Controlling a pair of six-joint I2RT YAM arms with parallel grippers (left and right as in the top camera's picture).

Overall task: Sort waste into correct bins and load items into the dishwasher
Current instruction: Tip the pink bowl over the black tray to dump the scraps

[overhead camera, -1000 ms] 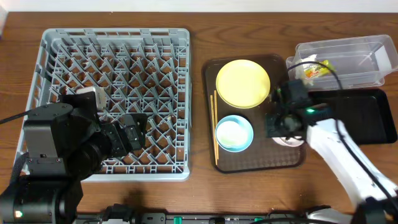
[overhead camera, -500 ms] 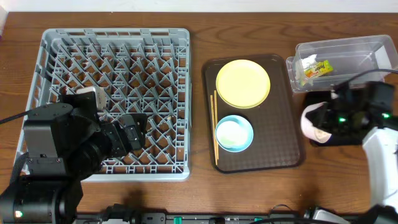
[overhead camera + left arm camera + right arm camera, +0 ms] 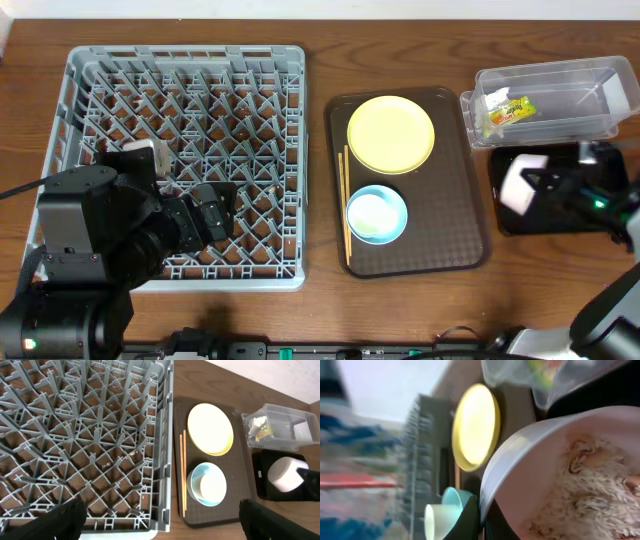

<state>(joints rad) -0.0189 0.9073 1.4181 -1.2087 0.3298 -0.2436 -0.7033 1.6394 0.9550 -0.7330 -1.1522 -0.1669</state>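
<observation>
One big grey dish rack (image 3: 190,60) sits empty, left gripper (image 3: 167,519) hovering over it, fingers spread wide, holding nothing. Yellow plate (image 3: 391,133) and blue bowl (image 3: 376,214) wait on the brown serving tray (image 3: 450,230). Right gripper (image 3: 548,186) pinches the white bowl (image 3: 520,183) by its rim, tipped over the black tray (image 3: 545,222), I'd guess so the rice (image 3: 590,505) slides out there

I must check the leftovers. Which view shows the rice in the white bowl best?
The right wrist view: the white bowl turns its open side to the camera, so the rice shows clearly. The overhead and left wrist views show only the bowl's white outside, over the black tray.
</observation>
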